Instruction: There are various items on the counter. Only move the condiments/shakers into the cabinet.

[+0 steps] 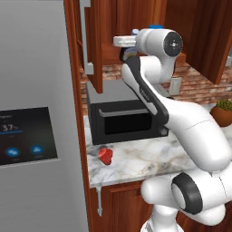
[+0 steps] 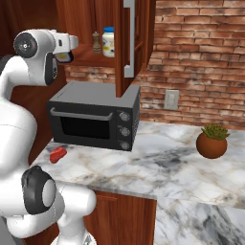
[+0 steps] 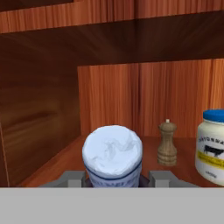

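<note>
At frame bottom centre, the hand (image 3: 113,180) pinches the white-capped bottle (image 3: 113,155), cap facing camera, cabinet shelf (image 3: 65,159) just below.

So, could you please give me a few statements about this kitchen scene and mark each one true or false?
1. The pepper mill stands upright on the cabinet shelf. True.
2. The white jar has a red lid. False: its lid is blue.
3. The hand holds a white-capped bottle between its fingers, inside the cabinet. True.
4. The small red object lies on top of the microwave. False: it lies on the counter in front of the microwave.
5. The potted plant sits on the counter. True.
</note>
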